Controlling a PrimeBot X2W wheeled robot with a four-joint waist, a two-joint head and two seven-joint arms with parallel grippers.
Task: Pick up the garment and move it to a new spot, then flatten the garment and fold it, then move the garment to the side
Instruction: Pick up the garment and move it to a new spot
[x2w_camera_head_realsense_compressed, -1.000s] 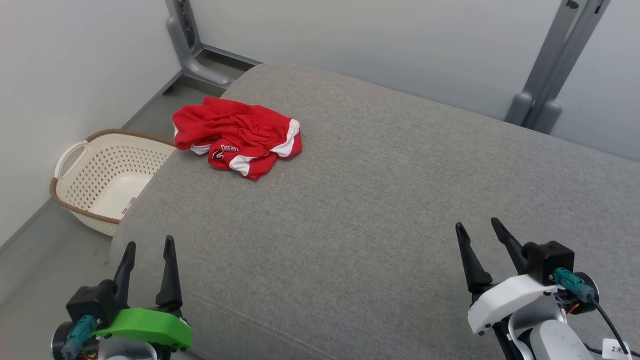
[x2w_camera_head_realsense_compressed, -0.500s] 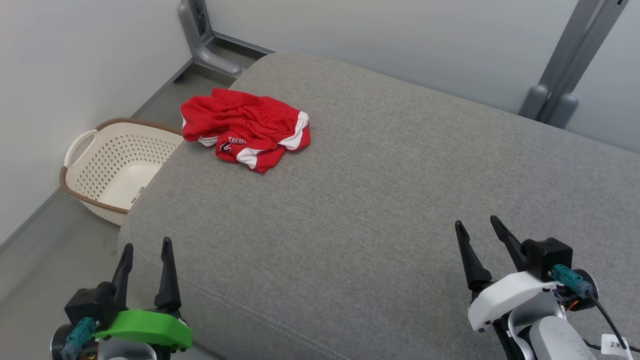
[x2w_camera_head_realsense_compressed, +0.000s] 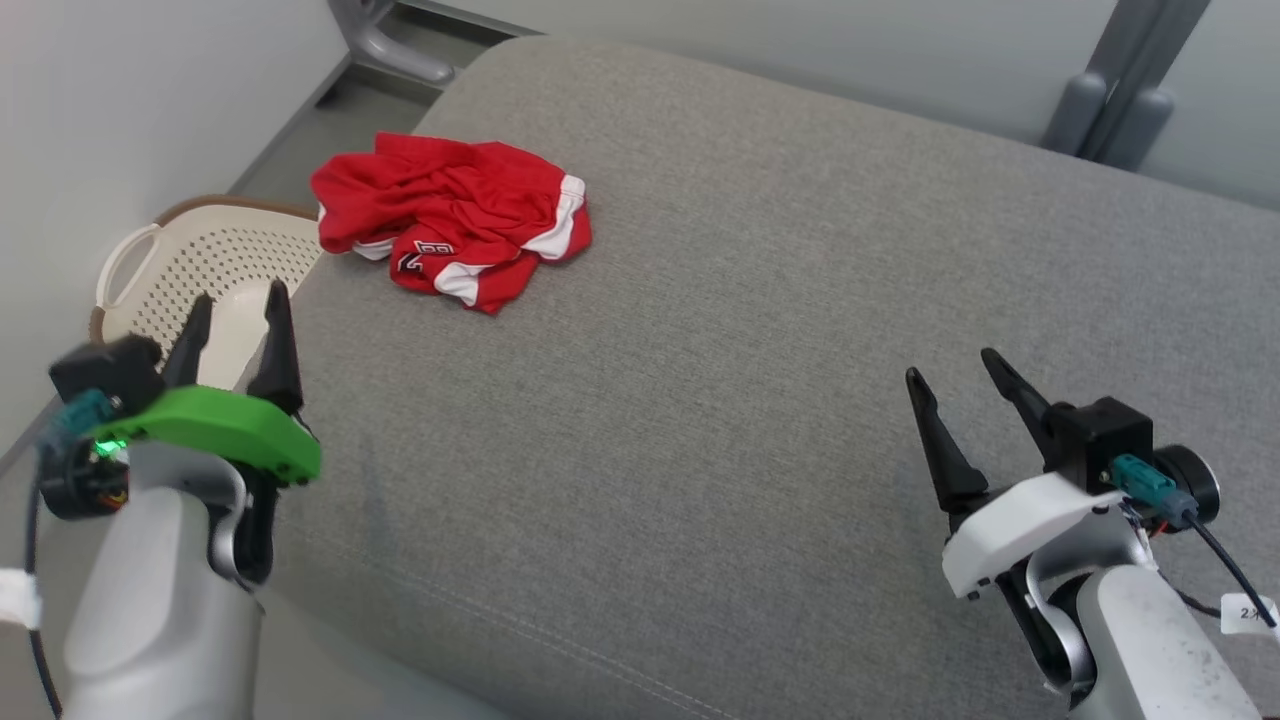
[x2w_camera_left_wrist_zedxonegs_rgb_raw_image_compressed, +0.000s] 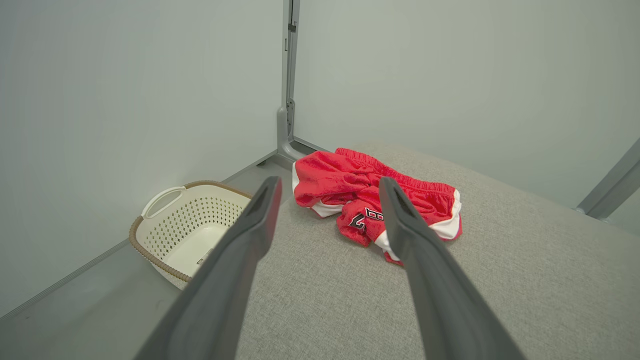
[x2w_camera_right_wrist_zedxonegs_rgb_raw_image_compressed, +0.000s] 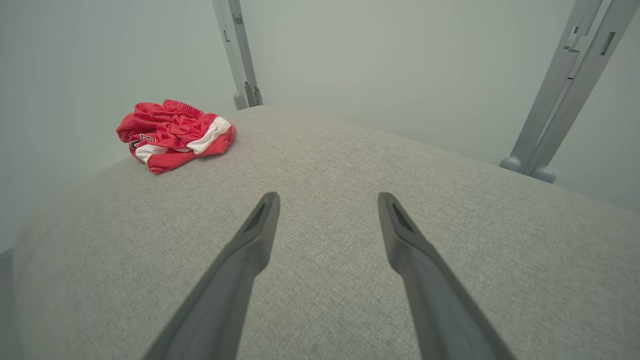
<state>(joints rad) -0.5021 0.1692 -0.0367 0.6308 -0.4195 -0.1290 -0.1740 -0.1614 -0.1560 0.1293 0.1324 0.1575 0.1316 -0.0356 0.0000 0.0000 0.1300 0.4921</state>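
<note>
The garment (x2w_camera_head_realsense_compressed: 450, 220) is a crumpled pair of red shorts with white trim, lying near the far left corner of the grey cushion (x2w_camera_head_realsense_compressed: 750, 350). It also lies ahead of the fingers in the left wrist view as garment (x2w_camera_left_wrist_zedxonegs_rgb_raw_image_compressed: 350, 195), and far off to the left as garment (x2w_camera_right_wrist_zedxonegs_rgb_raw_image_compressed: 172, 132) in the right wrist view. My left gripper (x2w_camera_head_realsense_compressed: 238, 300) hangs open over the cushion's left edge, short of the garment, with nothing between its fingers. At the right, my right gripper (x2w_camera_head_realsense_compressed: 950, 365) is open and empty above the cushion.
A cream perforated laundry basket (x2w_camera_head_realsense_compressed: 190, 270) stands on the floor to the left of the cushion, seen also as the basket (x2w_camera_left_wrist_zedxonegs_rgb_raw_image_compressed: 185, 225). Grey metal frame legs (x2w_camera_head_realsense_compressed: 1110, 90) rise behind the cushion against pale walls.
My left arm has risen and moved forward toward the garment. The right gripper has stayed at about the same height. The head camera has tilted, shifting the whole scene.
</note>
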